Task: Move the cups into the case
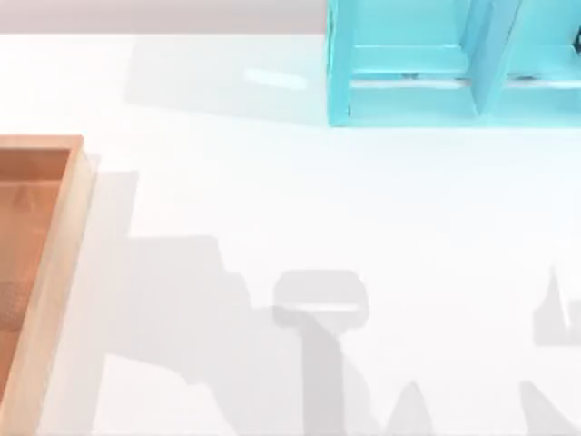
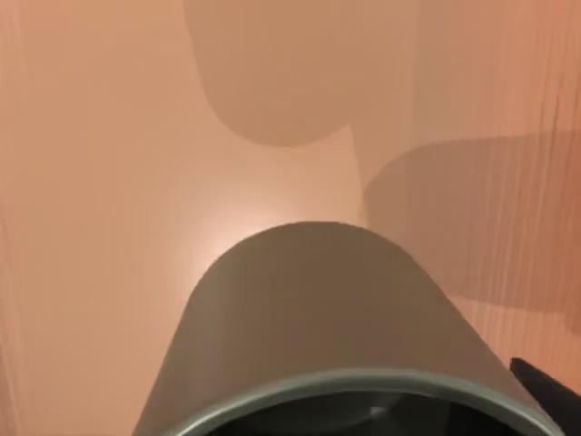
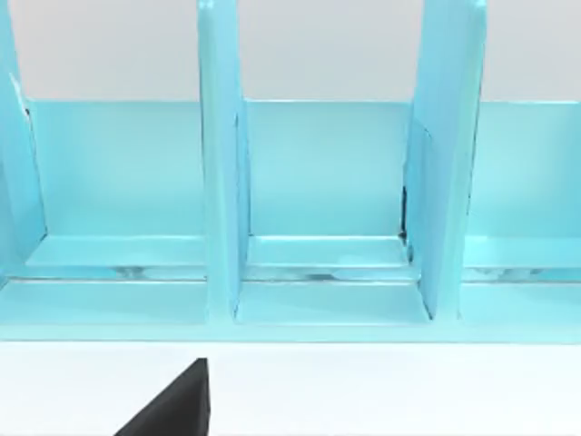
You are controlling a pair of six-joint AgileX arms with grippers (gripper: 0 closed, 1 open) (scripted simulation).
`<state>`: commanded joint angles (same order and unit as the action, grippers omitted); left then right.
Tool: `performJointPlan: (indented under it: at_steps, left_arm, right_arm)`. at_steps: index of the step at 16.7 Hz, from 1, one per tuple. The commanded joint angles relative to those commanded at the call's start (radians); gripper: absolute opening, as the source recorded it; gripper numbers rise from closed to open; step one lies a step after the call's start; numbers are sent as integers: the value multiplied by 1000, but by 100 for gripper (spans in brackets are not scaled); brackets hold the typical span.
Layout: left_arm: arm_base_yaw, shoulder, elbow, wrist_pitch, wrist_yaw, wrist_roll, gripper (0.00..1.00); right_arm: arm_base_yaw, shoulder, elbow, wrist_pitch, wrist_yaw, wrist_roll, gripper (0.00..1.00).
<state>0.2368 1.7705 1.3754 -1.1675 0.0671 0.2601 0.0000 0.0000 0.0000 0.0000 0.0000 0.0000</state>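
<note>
Close under my left wrist camera sits the dark olive-green cup (image 2: pixel 318 318), its wide rim (image 2: pixel 363 391) nearest the lens and its body standing out against the orange-tan wooden floor of the case (image 2: pixel 100 182), on which soft shadows fall. Whether my left end effector is spread or pinching that cup I cannot tell, since only a dark sliver (image 2: pixel 545 381) shows at the edge beside the rim. From above, the case (image 1: pixel 54 272) lies at the left edge of the white desk (image 1: pixel 318 200), its thick light rim running from far to near, and grey shadows of my arms stretch across the near part of the desk. At the far right stands the cyan shelf unit (image 1: pixel 408 64). My right wrist camera faces that shelf unit (image 3: pixel 318 182) straight on, its upright dividers splitting it into compartments, with a dark finger (image 3: pixel 177 404) of my right end effector over the desk; how far it is spread I cannot tell.
</note>
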Motion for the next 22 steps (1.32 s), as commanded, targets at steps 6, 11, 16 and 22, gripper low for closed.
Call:
performJointPlan:
  at_steps: [6, 11, 16, 22]
  left_arm:
    - [3, 3, -13, 13, 1, 2, 8]
    - [3, 3, -13, 13, 1, 2, 45]
    - [3, 3, -13, 13, 1, 2, 83]
    - [3, 3, -13, 13, 1, 2, 100]
  right_arm:
    - [0, 0, 0, 0, 0, 0, 100]
    - [0, 0, 0, 0, 0, 0, 100]
    - [0, 0, 0, 0, 0, 0, 100]
    - [0, 0, 0, 0, 0, 0, 100]
